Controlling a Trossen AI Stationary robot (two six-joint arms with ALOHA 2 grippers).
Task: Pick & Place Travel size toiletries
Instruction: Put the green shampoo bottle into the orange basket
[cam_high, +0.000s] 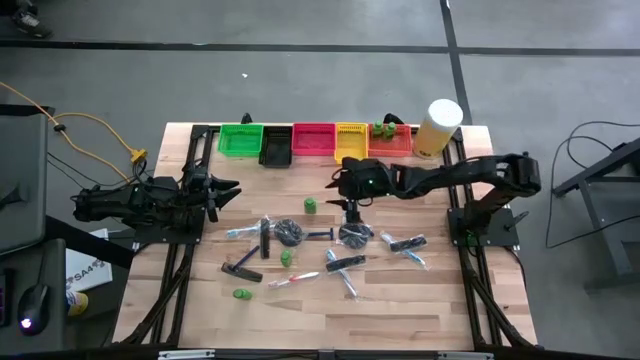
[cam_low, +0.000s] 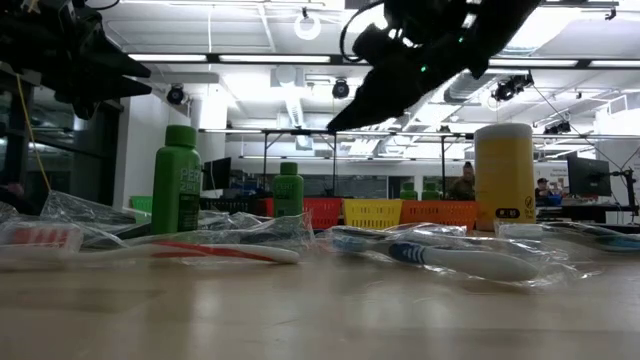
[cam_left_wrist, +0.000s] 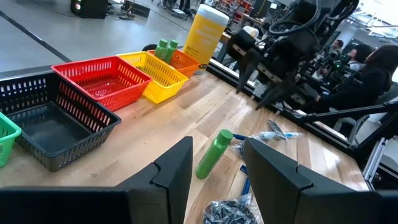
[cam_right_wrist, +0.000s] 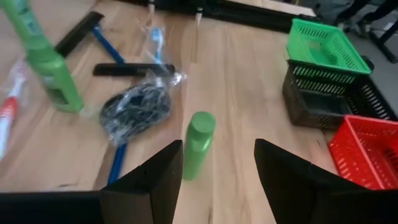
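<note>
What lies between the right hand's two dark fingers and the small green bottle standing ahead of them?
Only bare wooden table. The right wrist view shows the open right hand facing the small green bottle with nothing between.

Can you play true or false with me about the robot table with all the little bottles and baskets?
1. The red basket sits between the black basket and the yellow basket. True.
2. The right gripper is squeezing a toothbrush. False: its fingers are open and empty, and a little green bottle stands on the wood ahead of them.
3. Green bottles stand in the orange basket. True.
4. The big yellow cylinder lies tipped over in the middle of the table. False: it stands upright at the end of the basket row.
5. The left gripper is open and holds nothing. True.
</note>
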